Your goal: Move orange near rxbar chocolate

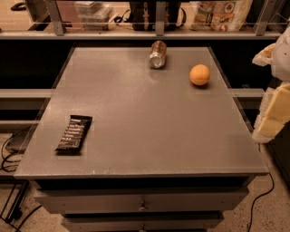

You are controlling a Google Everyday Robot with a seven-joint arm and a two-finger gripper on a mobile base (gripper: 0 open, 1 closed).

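Note:
The orange (200, 74) is a small round fruit resting on the grey table (149, 122) at the far right. The rxbar chocolate (74, 132) lies flat in its black wrapper near the table's front left edge, far from the orange. My gripper (273, 97), pale and yellowish, hangs at the right edge of the view, beyond the table's right side and level with the orange. It touches nothing.
A silvery-brown metal can (158, 54) lies on its side at the table's back edge, left of the orange. A shelf rail with bags and boxes (217, 13) runs behind the table. Drawers (142, 204) sit below the front edge. Cables (9, 154) lie on the floor.

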